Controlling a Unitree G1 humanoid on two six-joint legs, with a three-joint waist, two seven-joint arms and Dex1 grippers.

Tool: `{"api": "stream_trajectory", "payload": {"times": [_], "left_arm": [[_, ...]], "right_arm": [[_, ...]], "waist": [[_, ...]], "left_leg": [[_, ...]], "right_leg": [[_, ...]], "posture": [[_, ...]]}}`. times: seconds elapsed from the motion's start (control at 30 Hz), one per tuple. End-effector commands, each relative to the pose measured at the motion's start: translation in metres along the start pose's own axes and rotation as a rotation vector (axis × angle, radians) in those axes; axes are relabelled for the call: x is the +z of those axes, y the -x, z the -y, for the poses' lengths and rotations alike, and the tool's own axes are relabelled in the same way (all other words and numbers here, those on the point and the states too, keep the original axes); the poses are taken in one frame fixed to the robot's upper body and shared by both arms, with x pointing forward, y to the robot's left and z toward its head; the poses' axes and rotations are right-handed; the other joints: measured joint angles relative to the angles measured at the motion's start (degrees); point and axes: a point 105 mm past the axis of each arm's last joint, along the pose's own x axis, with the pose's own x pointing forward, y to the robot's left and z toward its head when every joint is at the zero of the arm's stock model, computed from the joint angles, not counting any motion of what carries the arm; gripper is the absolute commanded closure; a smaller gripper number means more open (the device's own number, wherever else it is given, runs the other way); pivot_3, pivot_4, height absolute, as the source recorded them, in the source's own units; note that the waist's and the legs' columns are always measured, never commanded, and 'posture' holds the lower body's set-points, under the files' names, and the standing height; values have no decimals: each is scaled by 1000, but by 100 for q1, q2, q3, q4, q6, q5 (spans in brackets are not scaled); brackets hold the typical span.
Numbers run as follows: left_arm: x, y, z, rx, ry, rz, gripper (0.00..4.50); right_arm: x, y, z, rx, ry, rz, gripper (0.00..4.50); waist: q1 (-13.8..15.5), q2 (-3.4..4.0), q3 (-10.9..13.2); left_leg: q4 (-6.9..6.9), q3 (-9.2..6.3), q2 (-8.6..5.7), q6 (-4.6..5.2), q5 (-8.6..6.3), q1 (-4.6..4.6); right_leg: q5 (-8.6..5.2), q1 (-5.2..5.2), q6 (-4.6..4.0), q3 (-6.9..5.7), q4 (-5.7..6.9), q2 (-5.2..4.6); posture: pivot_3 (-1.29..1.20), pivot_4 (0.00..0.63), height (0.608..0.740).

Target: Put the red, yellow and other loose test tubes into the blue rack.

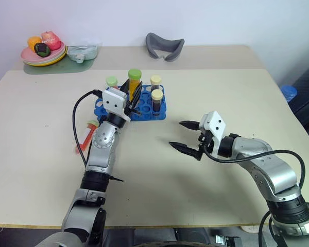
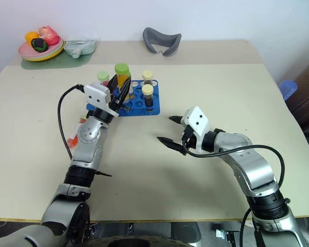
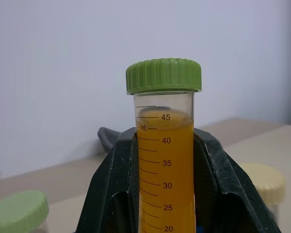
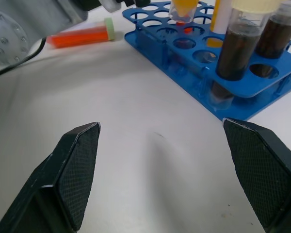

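Left pincer [image 1: 130, 98] clenched on yellow-orange tube [image 1: 134, 84], upright over blue rack [image 1: 159, 109] near the desk's [image 1: 221, 92] middle; red tube [image 1: 86, 136] lies on the desk left of the rack. Right pincer [image 1: 188, 137] spread, empty, bare desk around it

My black left gripper [image 3: 165, 194] clamps a yellow-orange tube [image 3: 165, 174], green ribbed cap, dark printed scale marks. Bright blue rack [image 1: 159, 110]. Two dark brown tubes [image 4: 235, 53], pale yellow caps. Red tube [image 4: 80, 36], light green cap, on beige table [image 1: 159, 170]. My right gripper [image 1: 188, 136] black fingers, white housing.
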Motion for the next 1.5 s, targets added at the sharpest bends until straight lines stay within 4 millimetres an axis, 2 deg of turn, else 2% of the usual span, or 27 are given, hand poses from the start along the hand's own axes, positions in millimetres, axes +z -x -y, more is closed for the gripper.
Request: {"api": "stream_trajectory", "payload": {"times": [0.03,0.4,1.5], "left_arm": [[8,-6,-5,35,6,67,3621],[-14,-6,3,41,50,40,3621],[-26,6,3,75,38,-3,3621]], "right_arm": [[11,3,0,-8,13,45,348],[11,3,0,-18,10,44,348],[8,3,-1,-17,12,36,348]], "waist": [[3,0,0],[3,0,0],[2,1,0]], "left_leg": [[0,0,0,0,0,0],[-1,0,0,0,0,0],[-1,0,0,-1,0,2]], "right_leg": [[0,0,0,0,0,0],[0,-1,0,0,0,1],[0,0,0,0,1,1]], "posture": [[0,150,740],[0,150,740],[0,150,740]]}}
